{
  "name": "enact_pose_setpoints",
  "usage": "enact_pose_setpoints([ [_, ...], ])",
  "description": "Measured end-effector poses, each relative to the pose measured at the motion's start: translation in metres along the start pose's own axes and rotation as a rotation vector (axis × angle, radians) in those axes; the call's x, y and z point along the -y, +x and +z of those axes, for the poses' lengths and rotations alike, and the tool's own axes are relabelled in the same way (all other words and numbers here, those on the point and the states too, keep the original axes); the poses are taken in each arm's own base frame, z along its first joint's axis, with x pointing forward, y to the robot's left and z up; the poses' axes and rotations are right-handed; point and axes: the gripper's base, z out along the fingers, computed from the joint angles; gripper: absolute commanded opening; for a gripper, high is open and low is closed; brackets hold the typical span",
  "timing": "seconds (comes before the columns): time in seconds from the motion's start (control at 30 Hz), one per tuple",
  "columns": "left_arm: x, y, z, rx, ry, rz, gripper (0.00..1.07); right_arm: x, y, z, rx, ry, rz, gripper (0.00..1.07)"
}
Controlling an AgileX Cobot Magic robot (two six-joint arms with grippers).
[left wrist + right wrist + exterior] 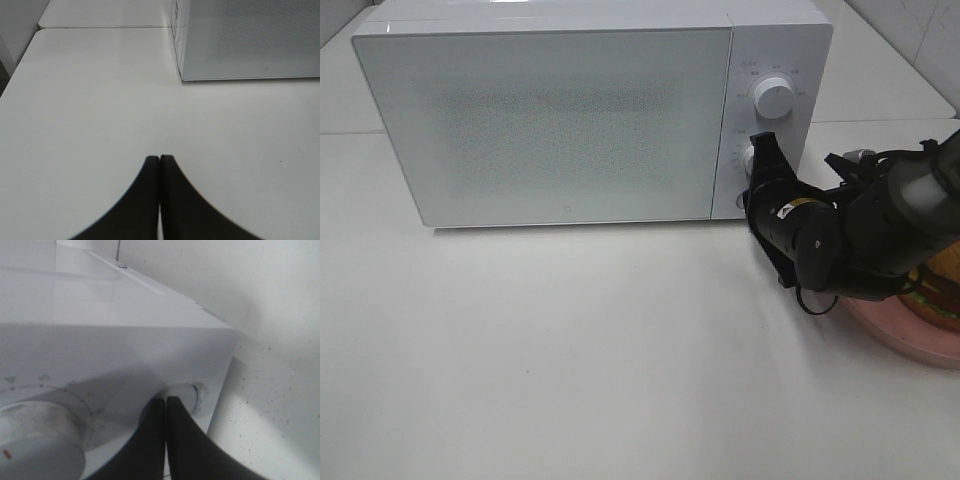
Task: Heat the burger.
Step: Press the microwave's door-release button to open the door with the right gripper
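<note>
The burger [942, 297] sits on a round pink plate [905, 340] at the right edge of the table, mostly hidden behind my right arm. The white microwave [560, 120] stands at the back with its door closed. My right gripper [761, 143] is shut and empty, its tips against the lower round button [748, 158] of the control panel, below the upper knob [775, 97]. The right wrist view shows the shut right gripper [166, 401] touching that button [189, 394]. My left gripper [159, 159] is shut and empty above bare table, in front of the microwave [250, 40].
A white table [570, 350] spreads out in front of the microwave. A second table surface [100, 12] joins it at the back left. The lower knob sits close beside my right fingers.
</note>
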Motion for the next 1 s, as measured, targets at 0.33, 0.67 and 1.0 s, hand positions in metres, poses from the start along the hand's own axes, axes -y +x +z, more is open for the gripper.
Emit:
enact_pose_setpoints([
  [0.33, 0.0, 0.0, 0.0, 0.0, 0.0, 0.0, 0.0, 0.003, 0.005, 0.01, -0.01, 0.019, 0.006, 0.0],
  [0.67, 0.0, 0.0, 0.0, 0.0, 0.0, 0.0, 0.0, 0.0, 0.006, 0.016, 0.01, 0.028, 0.046, 0.0],
  [1.0, 0.0, 0.0, 0.0, 0.0, 0.0, 0.0, 0.0, -0.008, 0.004, 0.013, -0.031, 0.085, 0.068, 0.0],
])
